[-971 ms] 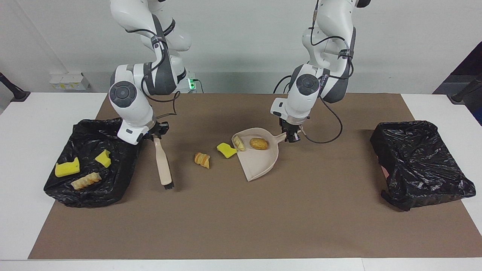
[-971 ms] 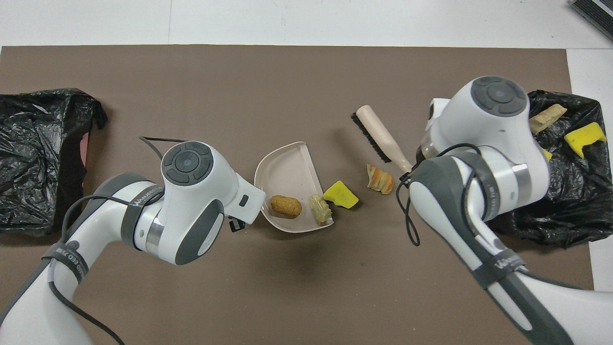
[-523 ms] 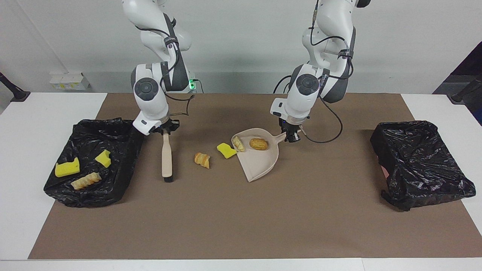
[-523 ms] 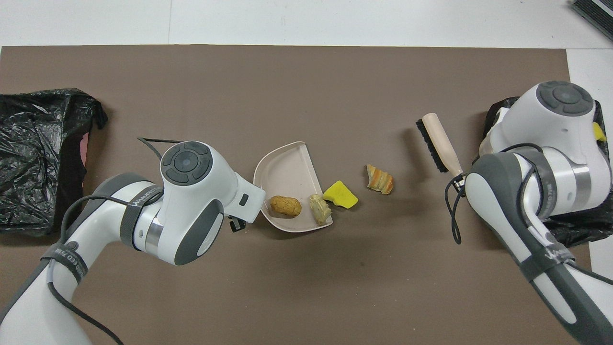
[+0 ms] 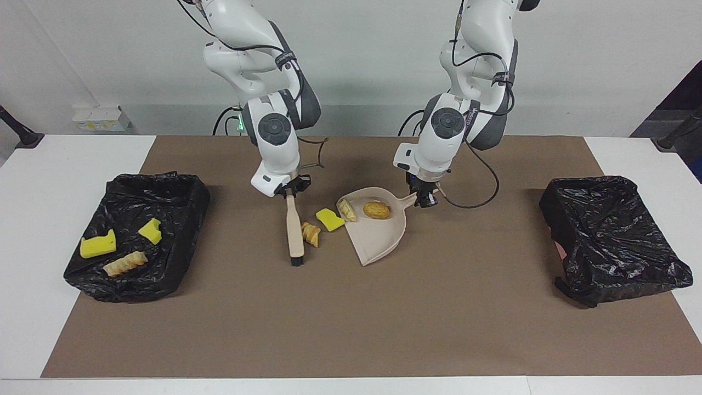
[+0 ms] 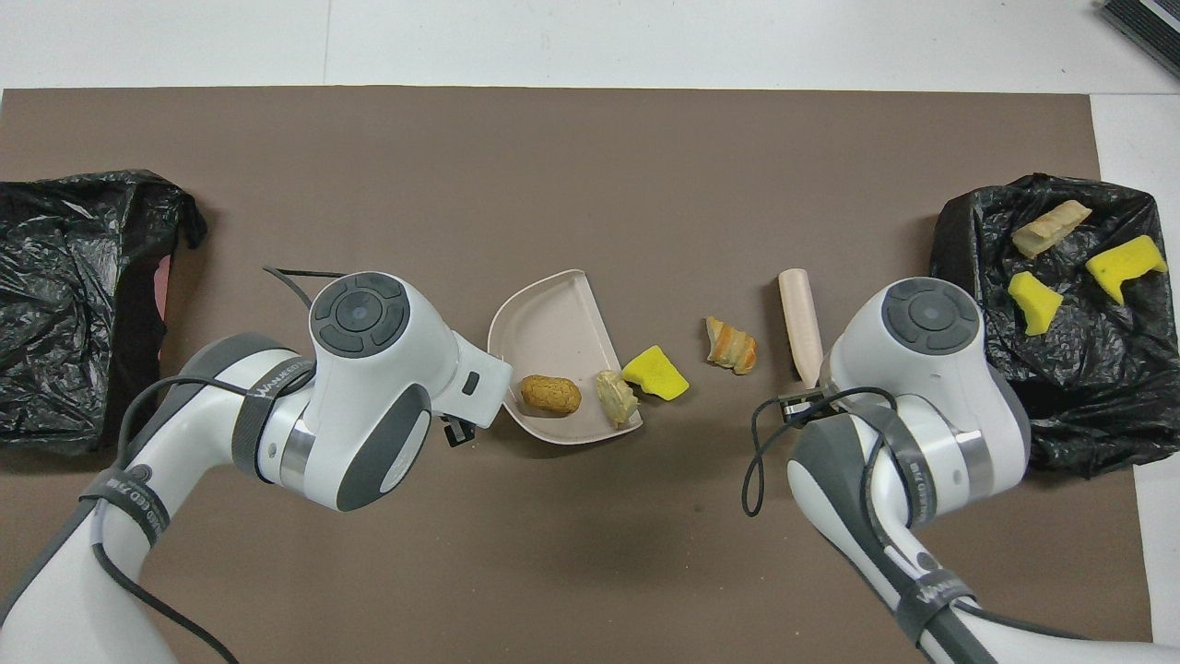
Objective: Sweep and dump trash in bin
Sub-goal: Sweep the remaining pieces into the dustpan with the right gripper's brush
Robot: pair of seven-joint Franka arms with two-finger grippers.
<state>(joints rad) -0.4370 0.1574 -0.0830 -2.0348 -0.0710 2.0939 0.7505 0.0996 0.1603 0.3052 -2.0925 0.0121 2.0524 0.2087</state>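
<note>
Both my arms are glossy white shells with dark grey bands at the joints and round grey caps embossed with a ring pattern. A thin black cable loops loosely off each forearm, strapped down by dark bands carrying white lettering I can't read fully. The left pincer (image 5: 425,201) and right pincer (image 5: 289,189) are small black assemblies under white wrist blocks.

Legible marking: partial brand lettering, apparently "WANJEED", on the grey band (image 6: 267,392) of the left arm. Nothing else readable.
</note>
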